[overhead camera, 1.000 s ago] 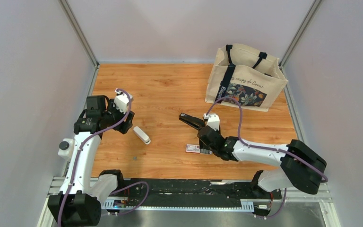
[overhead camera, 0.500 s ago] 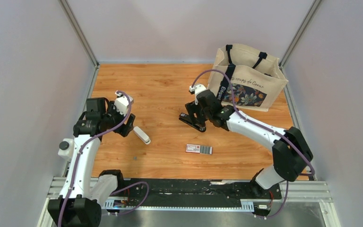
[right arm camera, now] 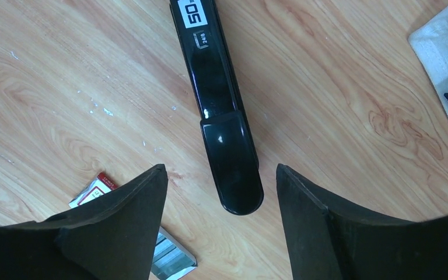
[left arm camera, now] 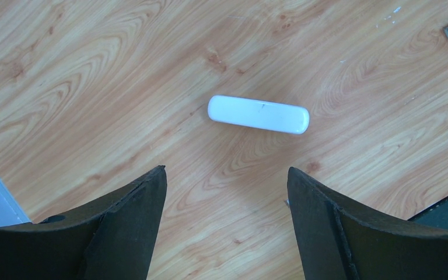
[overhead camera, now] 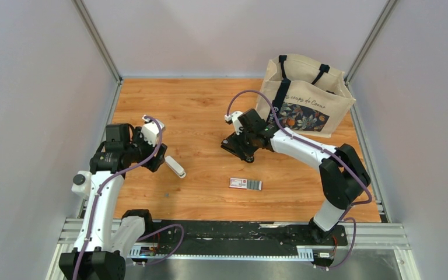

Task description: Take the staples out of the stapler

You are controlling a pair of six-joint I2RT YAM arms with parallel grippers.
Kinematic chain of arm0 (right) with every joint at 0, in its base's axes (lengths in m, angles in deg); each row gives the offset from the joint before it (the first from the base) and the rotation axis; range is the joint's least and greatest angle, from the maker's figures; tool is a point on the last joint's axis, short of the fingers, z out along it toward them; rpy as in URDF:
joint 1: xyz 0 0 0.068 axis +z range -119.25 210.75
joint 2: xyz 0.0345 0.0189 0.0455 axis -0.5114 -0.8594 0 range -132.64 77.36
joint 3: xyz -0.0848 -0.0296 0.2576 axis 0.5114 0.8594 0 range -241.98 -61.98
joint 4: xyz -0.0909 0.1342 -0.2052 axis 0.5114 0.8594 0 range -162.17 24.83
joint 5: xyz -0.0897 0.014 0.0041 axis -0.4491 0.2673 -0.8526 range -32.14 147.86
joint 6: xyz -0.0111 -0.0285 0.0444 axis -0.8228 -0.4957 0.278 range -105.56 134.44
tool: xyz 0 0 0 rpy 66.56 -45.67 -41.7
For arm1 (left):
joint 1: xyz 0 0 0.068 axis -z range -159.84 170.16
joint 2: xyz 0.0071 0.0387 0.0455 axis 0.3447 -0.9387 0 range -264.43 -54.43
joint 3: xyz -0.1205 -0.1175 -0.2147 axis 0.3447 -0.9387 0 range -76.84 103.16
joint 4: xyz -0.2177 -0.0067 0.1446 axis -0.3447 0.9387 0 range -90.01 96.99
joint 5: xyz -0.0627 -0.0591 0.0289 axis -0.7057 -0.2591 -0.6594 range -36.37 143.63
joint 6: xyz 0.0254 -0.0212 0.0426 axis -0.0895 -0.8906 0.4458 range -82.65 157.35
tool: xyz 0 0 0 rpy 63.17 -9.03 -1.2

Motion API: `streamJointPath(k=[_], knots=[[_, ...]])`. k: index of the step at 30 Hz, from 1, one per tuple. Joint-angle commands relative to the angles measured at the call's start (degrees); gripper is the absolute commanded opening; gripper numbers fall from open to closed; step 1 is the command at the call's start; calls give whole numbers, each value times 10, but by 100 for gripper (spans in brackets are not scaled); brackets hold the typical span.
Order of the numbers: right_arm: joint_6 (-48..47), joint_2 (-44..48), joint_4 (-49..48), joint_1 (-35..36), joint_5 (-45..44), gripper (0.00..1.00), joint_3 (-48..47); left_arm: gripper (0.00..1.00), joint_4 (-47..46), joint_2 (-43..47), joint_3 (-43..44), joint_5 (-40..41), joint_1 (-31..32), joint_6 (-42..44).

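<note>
The black stapler (right arm camera: 219, 116) lies flat on the wooden table, its rounded end towards the camera in the right wrist view. My right gripper (right arm camera: 220, 167) hovers open over that end, one finger on each side and nothing gripped. From above, the right gripper (overhead camera: 242, 146) covers most of the stapler (overhead camera: 231, 147). Any staples inside the stapler are out of view. My left gripper (left arm camera: 226, 170) is open and empty, just short of a white oblong bar (left arm camera: 258, 114). In the top view the left gripper (overhead camera: 158, 156) sits left of that bar (overhead camera: 175, 167).
A small red-and-white box with a grey end (overhead camera: 245, 184) lies near the table's front middle, and it also shows beside my right gripper's left finger. A printed canvas tote bag (overhead camera: 304, 96) stands at the back right. Grey walls close in both sides.
My right arm swung from beside the small box up to the stapler and now hangs over it, jaws wider. The left gripper edged slightly nearer the white bar.
</note>
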Motion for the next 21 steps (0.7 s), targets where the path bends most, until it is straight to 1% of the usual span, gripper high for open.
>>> streamJointPath(k=[1, 3, 7, 9, 12, 18, 19, 20, 21], knots=[[-13, -10, -5, 0, 8, 70, 2, 84, 3, 4, 3, -18, 5, 4], [-11, -14, -9, 0, 13, 68, 4, 84, 3, 7, 4, -18, 7, 4], [9, -22, -27, 2, 5, 54, 8, 84, -1, 6, 5, -15, 11, -2], [14, -23, -41, 7, 9, 53, 14, 82, -3, 4, 5, -13, 12, -7], [19, -29, -46, 11, 6, 49, 13, 82, -7, 5, 4, -14, 16, -9], [36, -50, -54, 15, 16, 36, -2, 82, -16, -1, 1, -6, 25, -17], [43, -52, -60, 15, 16, 29, -6, 82, -21, -3, 0, -2, 41, -18], [47, -52, -63, 15, 17, 26, -8, 82, -23, -6, -2, 1, 52, -22], [77, -46, -69, 15, 16, 21, -9, 83, -27, -8, -2, 10, 57, -25]])
